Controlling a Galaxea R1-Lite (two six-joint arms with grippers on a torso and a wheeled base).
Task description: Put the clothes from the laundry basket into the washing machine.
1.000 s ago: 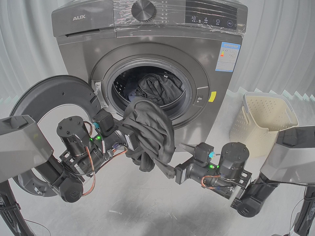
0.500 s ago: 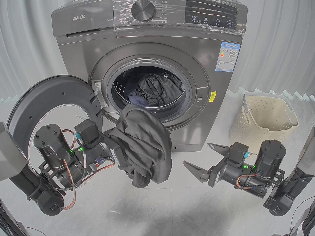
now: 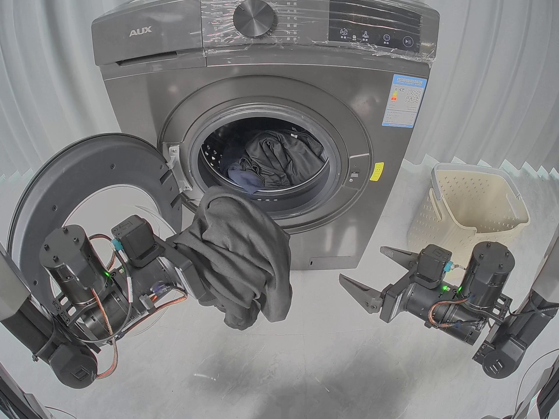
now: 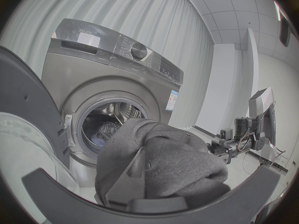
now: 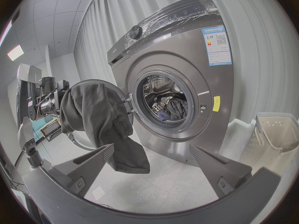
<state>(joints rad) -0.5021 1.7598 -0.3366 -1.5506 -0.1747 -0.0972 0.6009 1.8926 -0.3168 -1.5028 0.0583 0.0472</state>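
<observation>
garment [image 3: 244,251]: dark grey, crumpled, draped | left pincer [image 3: 195,277]: pinching it | right pincer [image 3: 364,265]: spread

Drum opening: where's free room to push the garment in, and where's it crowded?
Free: upper half of the drum opening, above the clothes pile; bare floor between dark garment and right gripper. Crowded: drum's lower half, at the pile.

The glossy grey floor [image 3: 262,373] bears a grey metal washing machine [image 3: 151,100] and, beyond the right tool [image 3: 361,264], a cream perforated plastic laundry basket [image 3: 442,228].
</observation>
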